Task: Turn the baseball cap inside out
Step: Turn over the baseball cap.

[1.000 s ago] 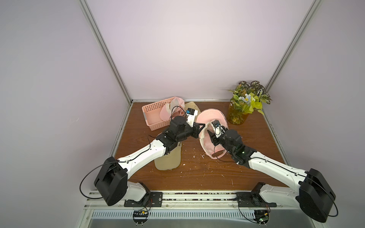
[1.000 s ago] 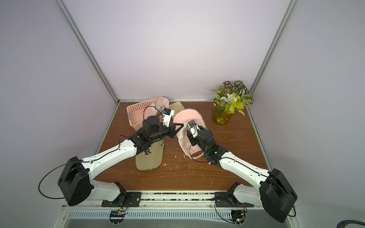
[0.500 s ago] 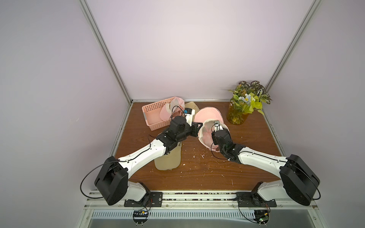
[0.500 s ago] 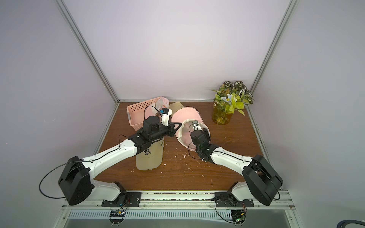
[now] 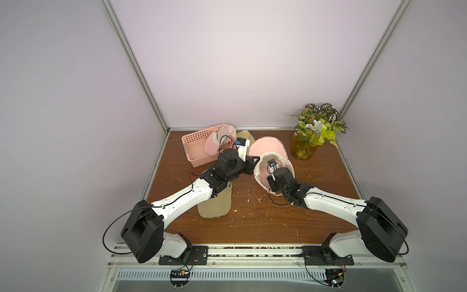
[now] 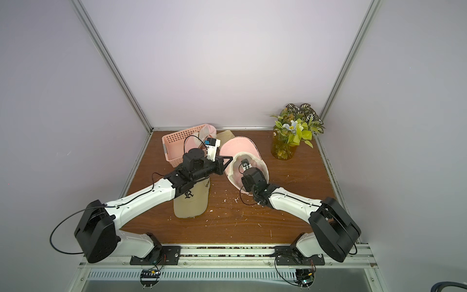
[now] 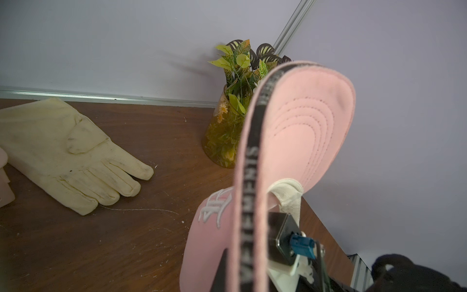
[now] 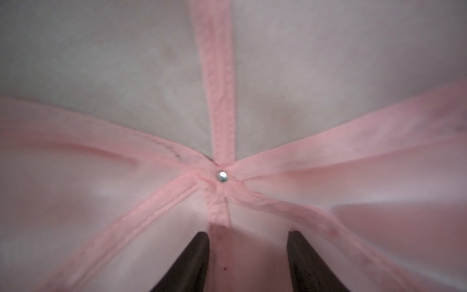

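With our left gripper (image 5: 255,161) clamped on the pink cap (image 5: 267,148) rim, we should press our right gripper (image 8: 249,235), 2 jaws apart inside the crown, squarely into the rivet (image 8: 222,176) just ahead.

Top views: a pair, high over the front rail (image 5: 252,249), facing down and toward the back wall (image 5: 240,63), far off; both show the whole surface (image 5: 328,177), plant (image 5: 317,126) and pink cap (image 5: 267,149).
Left wrist view: raised, close behind the cap, facing the plant corner.
Right wrist view: very close, inside the cap, facing its crown button (image 8: 222,176).
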Motion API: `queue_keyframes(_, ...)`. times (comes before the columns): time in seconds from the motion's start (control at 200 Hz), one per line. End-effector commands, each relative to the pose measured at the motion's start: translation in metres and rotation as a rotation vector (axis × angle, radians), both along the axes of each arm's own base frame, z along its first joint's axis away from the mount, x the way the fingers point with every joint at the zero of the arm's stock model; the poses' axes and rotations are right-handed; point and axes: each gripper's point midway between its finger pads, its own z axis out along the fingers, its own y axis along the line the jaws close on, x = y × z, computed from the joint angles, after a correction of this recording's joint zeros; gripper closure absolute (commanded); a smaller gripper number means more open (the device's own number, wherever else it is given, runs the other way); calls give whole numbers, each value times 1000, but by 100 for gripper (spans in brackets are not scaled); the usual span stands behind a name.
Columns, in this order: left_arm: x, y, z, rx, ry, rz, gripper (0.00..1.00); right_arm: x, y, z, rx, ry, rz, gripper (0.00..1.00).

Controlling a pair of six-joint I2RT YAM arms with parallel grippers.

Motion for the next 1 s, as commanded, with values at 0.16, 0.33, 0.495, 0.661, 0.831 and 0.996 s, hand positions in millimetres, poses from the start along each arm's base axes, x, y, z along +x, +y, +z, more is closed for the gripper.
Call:
queue_keyframes(0.16,-2,-5,18,-34,-76,-38,100,-14,38,39,159,-14,210,45)
queue_keyframes(0.33,-7,-11,17,-47,-78,-86,100,-23,51,71,292,-83,289,44)
queue_keyframes(0.495,-11,-17,20,-53,-81,-128,100,-23,56,59,294,-67,304,44)
queue_keyframes(0.661,-7,-11,24,-50,-92,-101,100,-16,34,15,141,0,198,43)
queue_keyframes(0.831,-6,-6,25,-47,-99,-91,100,-21,19,0,91,21,165,42)
queue_keyframes(0.996,1,-2,23,-28,-135,-69,100,-31,32,49,252,-60,236,38)
